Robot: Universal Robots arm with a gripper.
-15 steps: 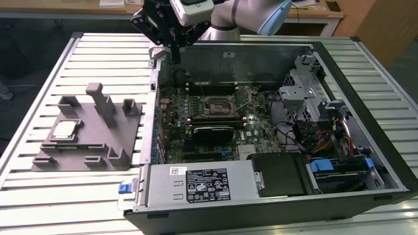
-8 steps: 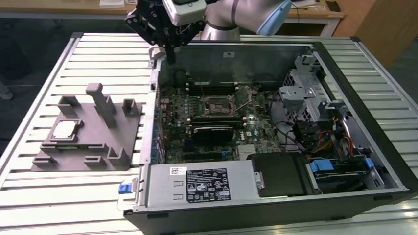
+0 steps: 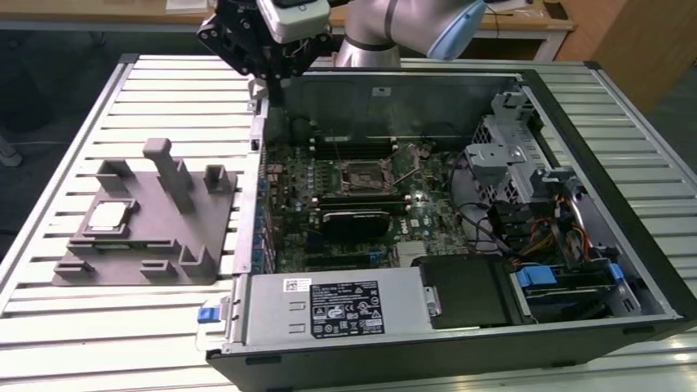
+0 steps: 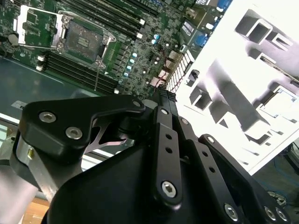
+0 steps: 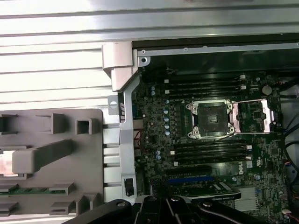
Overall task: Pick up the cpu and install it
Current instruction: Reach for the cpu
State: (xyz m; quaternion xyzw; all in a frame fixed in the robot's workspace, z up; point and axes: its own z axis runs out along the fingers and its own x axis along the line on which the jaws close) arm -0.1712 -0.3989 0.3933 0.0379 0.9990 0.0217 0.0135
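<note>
Cpu (image 3: 107, 215): it lies flat in a shallow pocket of the grey fixture (image 3: 163, 245), on the side of the fixture away from the computer case (image 3: 436, 90). Nothing touches it.
Gripper (image 3: 267, 79): it hangs high above the case wall that runs along the fixture, beyond the fixture's far corner and well apart from the cpu. It does not hold the cpu. It is pressed together.
Step in hand: I judge it is the approach for the pick-up. The lift is not yet begun.
Next move calls for: a path over the fixture to a place straight above the pocket, then a vertical descent and a grip on two opposite sides of the thin chip.
Edges: the pocket rim is low and gives little side to grip. A tall post (image 3: 163, 163) on the fixture stands near the pocket and could be hit.
Open room: the air above the fixture looks free, and the slatted table (image 3: 65, 327) lies around it.
Socket (image 3: 363, 174): it is inside the case, past the wall from the fixture. Its metal frame seems swung aside, and memory slots lie just beside it.
</note>
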